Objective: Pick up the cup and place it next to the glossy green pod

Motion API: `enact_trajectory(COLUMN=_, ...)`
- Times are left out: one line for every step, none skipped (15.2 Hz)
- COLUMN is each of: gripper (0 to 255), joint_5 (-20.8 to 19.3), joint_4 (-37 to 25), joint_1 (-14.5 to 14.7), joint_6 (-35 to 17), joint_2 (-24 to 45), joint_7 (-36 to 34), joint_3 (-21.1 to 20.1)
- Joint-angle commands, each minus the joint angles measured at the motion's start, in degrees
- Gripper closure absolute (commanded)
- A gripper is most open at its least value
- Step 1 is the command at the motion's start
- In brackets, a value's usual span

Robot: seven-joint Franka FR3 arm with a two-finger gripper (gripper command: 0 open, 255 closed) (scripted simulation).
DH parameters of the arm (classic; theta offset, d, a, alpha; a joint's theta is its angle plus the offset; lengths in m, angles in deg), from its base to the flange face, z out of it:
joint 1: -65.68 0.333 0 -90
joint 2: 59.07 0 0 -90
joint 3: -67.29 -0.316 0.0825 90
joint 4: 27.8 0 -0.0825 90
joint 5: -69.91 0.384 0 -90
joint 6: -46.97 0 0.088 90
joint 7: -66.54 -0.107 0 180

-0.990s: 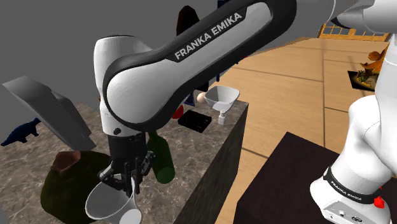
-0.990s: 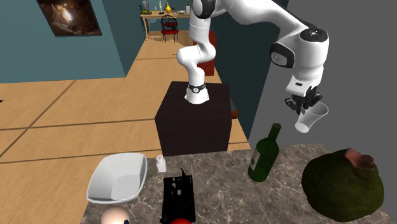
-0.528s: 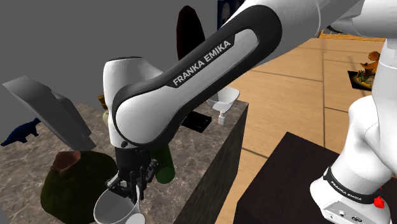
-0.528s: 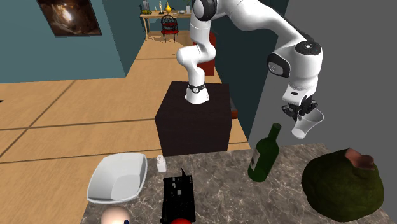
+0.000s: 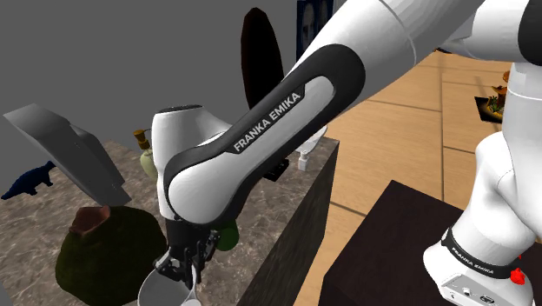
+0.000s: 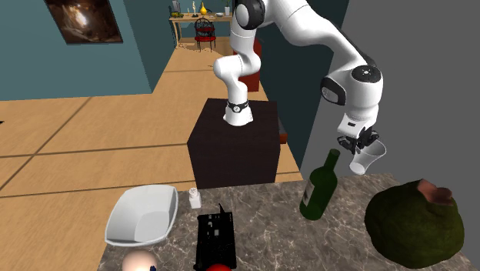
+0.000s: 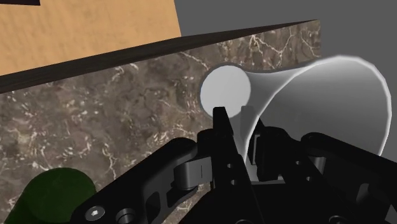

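The tool (image 6: 358, 144) has sunk lower, clenched on the rim of the white cup (image 6: 368, 159).

We see a tan plank floor (image 6: 92, 131) running back to a teal wall (image 6: 46, 65) that carries a dark framed picture (image 6: 83, 19), and a small table (image 6: 185, 20) with a chair (image 6: 204, 31) stands far off beside it. A plain grey wall (image 6: 415, 77) rises beside the brown marbled surface (image 6: 269, 223), whose top shows pale veins.
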Motion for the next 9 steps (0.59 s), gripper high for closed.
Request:
enact_trajectory(gripper=255, joint_5=0.1, joint_4=0.6, joint_1=0.0, joint_6=-1.4, joint_2=0.8, joint_7=0.5, joint_3=0.0)
enact_trajectory(gripper=255, joint_5=0.2, joint_4=0.8, joint_1=0.1, joint_6=-2.0, joint_2=1.3, joint_7=0.7, joint_3=0.0)
enact_trajectory(gripper=255, joint_5=0.2, joint_4=0.9, joint_1=0.1, joint_6=-2.6, joint_2=1.8, joint_7=0.8, joint_3=0.0)
enact_trajectory(gripper=255, joint_5=0.2, joint_4=1.1, joint_1=0.1, joint_6=-3.2, joint_2=2.3, joint_7=1.0, joint_3=0.0)
enact_trajectory(gripper=255, joint_5=0.2, joint_4=1.2, joint_1=0.2, joint_6=-3.8, joint_2=2.7, joint_7=1.2, joint_3=0.0)
enact_trajectory(gripper=255, joint_5=0.3, joint_4=1.3, joint_1=0.2, joint_6=-4.4, joint_2=3.3, joint_7=1.4, joint_3=0.0)
enact_trajectory(gripper=255, joint_5=0.3, joint_4=1.4, joint_1=0.2, joint_6=-5.0, joint_2=3.8, joint_7=1.6, joint_3=0.0)
enact_trajectory(gripper=255, joint_5=0.3, joint_4=1.5, joint_1=0.3, joint_6=-5.6, joint_2=4.3, joint_7=1.7, joint_3=0.0)
enact_trajectory(gripper=255, joint_5=0.3, joint_4=1.6, joint_1=0.3, joint_6=-6.1, joint_2=4.8, joint_7=1.9, joint_3=0.0)
